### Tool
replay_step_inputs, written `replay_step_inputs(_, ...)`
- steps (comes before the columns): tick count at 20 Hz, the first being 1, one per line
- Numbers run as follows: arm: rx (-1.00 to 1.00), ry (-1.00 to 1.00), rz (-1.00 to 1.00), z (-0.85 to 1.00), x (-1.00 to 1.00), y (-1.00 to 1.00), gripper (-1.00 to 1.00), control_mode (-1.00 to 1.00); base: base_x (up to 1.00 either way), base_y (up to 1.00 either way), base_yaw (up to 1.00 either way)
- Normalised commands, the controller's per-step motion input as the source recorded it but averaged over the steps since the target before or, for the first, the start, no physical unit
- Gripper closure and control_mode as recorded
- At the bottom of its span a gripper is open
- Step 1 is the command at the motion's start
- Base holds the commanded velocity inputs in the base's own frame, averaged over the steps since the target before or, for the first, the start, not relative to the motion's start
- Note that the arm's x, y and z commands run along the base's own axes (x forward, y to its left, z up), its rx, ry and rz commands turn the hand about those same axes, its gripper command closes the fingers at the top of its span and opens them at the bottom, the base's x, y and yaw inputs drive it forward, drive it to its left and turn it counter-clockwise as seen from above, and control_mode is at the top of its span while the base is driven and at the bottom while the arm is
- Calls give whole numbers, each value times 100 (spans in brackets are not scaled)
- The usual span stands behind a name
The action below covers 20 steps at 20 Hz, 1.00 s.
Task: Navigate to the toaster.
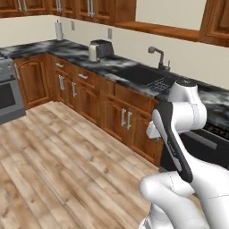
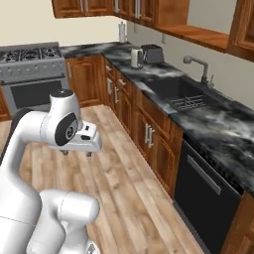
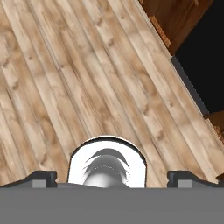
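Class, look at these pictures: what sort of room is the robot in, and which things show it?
A home kitchen, it seems: a gas stove, a sink with a tap set in a dark marble counter, and a toaster beneath wooden cupboards.

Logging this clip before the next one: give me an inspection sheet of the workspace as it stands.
Surface: dark marbled counter over wooden cabinets; plank wood floor.
Job's things: toaster on the counter by the wall, far ahead of the base, across open floor.
Clutter: pale jar right beside the toaster; paper-towel roll upright in the corner.
Claw: claw points down at the floor, fingertips wide apart, holding nothing.
Cables: nothing seen.
Surroundings: sink with faucet, dishwasher, stove, upper cabinets.
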Motion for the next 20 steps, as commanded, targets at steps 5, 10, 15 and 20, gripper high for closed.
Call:
replay_step_inputs(5, 0, 0, 0, 0, 0, 0, -100, 100, 100, 41, -5)
replay_step_inputs(10, 0, 0, 0, 0, 0, 0, -100, 100, 100, 40, -5)
replay_step_inputs(15, 0, 0, 0, 0, 0, 0, -100, 100, 100, 30, -10)
replay_step_inputs(20, 0, 0, 0, 0, 0, 0, -100, 100, 100, 16, -25)
